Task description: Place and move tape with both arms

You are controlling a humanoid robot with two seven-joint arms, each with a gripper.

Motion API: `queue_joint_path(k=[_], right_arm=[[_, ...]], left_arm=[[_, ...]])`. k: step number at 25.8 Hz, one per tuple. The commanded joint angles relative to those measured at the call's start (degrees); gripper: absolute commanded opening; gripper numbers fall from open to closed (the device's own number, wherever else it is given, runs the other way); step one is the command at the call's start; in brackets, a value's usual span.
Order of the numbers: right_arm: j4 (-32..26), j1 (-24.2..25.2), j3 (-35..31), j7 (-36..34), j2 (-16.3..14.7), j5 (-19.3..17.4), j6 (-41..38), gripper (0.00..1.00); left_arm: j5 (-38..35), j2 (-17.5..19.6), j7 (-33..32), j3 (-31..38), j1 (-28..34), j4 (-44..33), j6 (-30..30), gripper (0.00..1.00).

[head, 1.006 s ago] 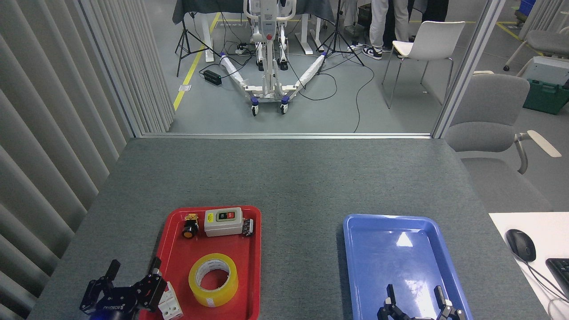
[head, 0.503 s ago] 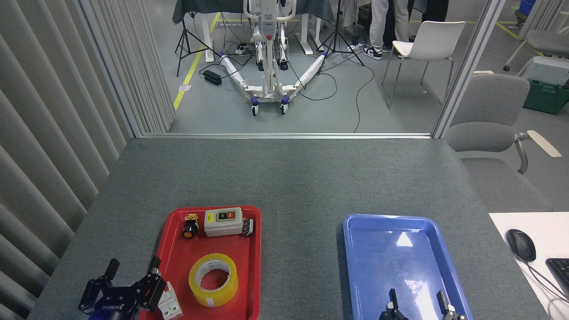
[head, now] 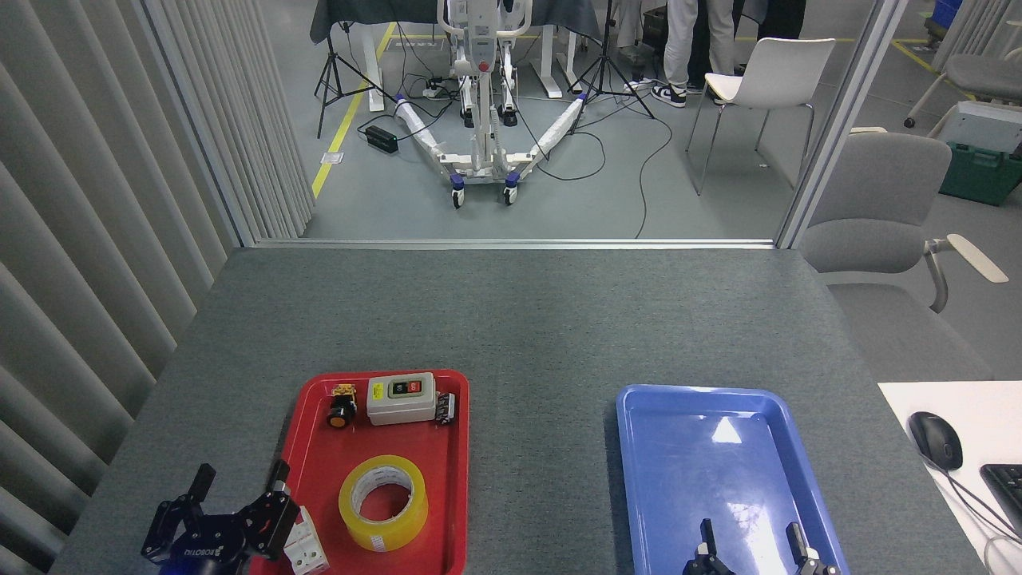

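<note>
I find the bench (head: 511,319) unchanged over the last second, its grey surface carrying the red tray (head: 319,455) at near left and the blue tray (head: 639,447) at near right, well apart. The blue tray holds nothing. My right gripper (head: 750,537) has dropped back toward the lower edge of view since a second ago, so that only its two black fingertips show over the blue tray's near end; they stand spread, released, with nothing between them. My left gripper (head: 239,479) has barely shifted; it sits just beside the red tray's left rim, fingers apart, holding nothing. The tape (head: 383,503) has not moved: it lies flat in the near half of the red tray, core upward, apart from both grippers. The grey switch box (head: 401,398) and small black button (head: 341,415) lie at the tray's far end. Judgement: the right arm has retired, no grasp begun; the pick falls to the left arm
</note>
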Motion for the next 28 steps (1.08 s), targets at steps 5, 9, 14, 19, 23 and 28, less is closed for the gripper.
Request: queue_joint_path(k=[5, 9, 14, 19, 23, 28], right_arm=[[-0.1, 0.0, 0.2, 0.9, -0.1, -0.2, 0.0, 1.00], [-0.2, 0.0, 0.2, 0.3, -0.4, -0.2, -0.3, 1.00], [-0.2, 0.0, 0.6, 1.2, -0.5, -0.2, -0.3, 1.00], [-0.2, 0.0, 0.6, 3.9, -0.7, -0.2, -0.1, 0.99], [-0.2, -0.5, 0.5, 3.9, -0.7, -0.2, -0.1, 0.99], [-0.2, -0.5, 0.6, 3.9, -0.5, -0.2, -0.3, 0.99]], left_arm=[[0.1, 0.0, 0.0, 0.0, 0.0, 0.0, -0.3, 0.99], [1.1, 0.0, 0.0, 0.0, 0.0, -0.7, -1.4, 0.99], [1.3, 0.0, -0.1, 0.0, -0.1, -0.6, -1.1, 0.99], [1.3, 0.7, -0.8, 0.0, -1.1, -0.5, -1.9, 0.99], [1.8, 2.0, -5.6, 0.0, -4.7, -0.2, -7.1, 0.99], [4.0, 3.7, -13.5, -0.1, -8.1, -0.1, -8.1, 0.99]])
